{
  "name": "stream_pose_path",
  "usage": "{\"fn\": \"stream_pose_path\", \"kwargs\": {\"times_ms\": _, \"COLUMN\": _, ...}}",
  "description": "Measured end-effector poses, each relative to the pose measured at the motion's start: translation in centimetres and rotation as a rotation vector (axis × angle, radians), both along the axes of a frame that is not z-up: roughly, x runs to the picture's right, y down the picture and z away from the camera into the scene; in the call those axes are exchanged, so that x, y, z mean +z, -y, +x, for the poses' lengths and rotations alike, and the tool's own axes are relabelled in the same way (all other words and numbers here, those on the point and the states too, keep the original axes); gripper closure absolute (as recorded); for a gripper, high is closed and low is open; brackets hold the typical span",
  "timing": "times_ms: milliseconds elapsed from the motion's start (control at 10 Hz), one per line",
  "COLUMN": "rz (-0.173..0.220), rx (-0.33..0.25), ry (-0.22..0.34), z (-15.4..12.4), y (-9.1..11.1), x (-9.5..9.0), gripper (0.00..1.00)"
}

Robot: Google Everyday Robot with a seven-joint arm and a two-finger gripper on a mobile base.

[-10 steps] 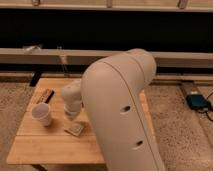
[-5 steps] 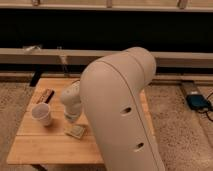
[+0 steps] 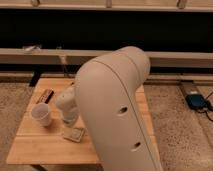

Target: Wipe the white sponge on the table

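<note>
The white sponge (image 3: 74, 134) lies flat on the wooden table (image 3: 40, 147), in front of the middle of the top, a small off-white pad with a darker centre. My gripper (image 3: 69, 120) hangs at the end of the pale wrist, just above the sponge's far edge, pointing down at it. Whether it touches the sponge is hidden. My large cream arm link (image 3: 117, 110) covers the table's right half.
A white paper cup (image 3: 41, 114) stands left of the sponge. A small dark brown object (image 3: 45, 96) lies at the table's far left. A blue device with a cable (image 3: 196, 101) lies on the floor at right. A long low ledge (image 3: 180, 57) runs behind.
The large arm link has swung slightly left and fills more of the view. The wrist has stayed over the sponge. The cup has not moved.
</note>
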State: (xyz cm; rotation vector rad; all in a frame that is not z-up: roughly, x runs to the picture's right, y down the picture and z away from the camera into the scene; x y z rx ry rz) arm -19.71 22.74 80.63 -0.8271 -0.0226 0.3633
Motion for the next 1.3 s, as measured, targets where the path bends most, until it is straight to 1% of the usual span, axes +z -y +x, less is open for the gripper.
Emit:
{"fn": "stream_pose_path", "kwargs": {"times_ms": 200, "rz": -0.002, "rx": -0.005, "ry": 0.003, "z": -0.1, "y": -0.1, "x": -0.1, "gripper": 1.0}}
{"fn": "stream_pose_path", "kwargs": {"times_ms": 300, "rz": -0.002, "rx": -0.019, "ry": 0.018, "z": -0.6, "y": -0.4, "x": -0.4, "gripper": 1.0}}
{"fn": "stream_pose_path", "kwargs": {"times_ms": 400, "rz": 0.0, "rx": -0.032, "ry": 0.038, "z": -1.8, "y": -0.8, "x": -0.8, "gripper": 1.0}}
{"fn": "stream_pose_path", "kwargs": {"times_ms": 500, "rz": 0.003, "rx": -0.036, "ry": 0.051, "z": -2.6, "y": -1.0, "x": -1.2, "gripper": 1.0}}
{"fn": "stream_pose_path", "kwargs": {"times_ms": 600, "rz": 0.008, "rx": -0.033, "ry": 0.064, "z": -3.5, "y": -0.9, "x": -1.3, "gripper": 1.0}}
{"fn": "stream_pose_path", "kwargs": {"times_ms": 800, "rz": 0.023, "rx": -0.018, "ry": 0.066, "z": -4.0, "y": 0.0, "x": -0.8, "gripper": 1.0}}
{"fn": "stream_pose_path", "kwargs": {"times_ms": 1000, "rz": 0.039, "rx": 0.007, "ry": 0.047, "z": -4.4, "y": 0.9, "x": 0.0, "gripper": 1.0}}
{"fn": "stream_pose_path", "kwargs": {"times_ms": 1200, "rz": 0.053, "rx": 0.036, "ry": 0.011, "z": -3.9, "y": 2.1, "x": 1.2, "gripper": 1.0}}
{"fn": "stream_pose_path", "kwargs": {"times_ms": 1300, "rz": 0.061, "rx": 0.06, "ry": -0.017, "z": -3.5, "y": 2.9, "x": 2.0, "gripper": 1.0}}
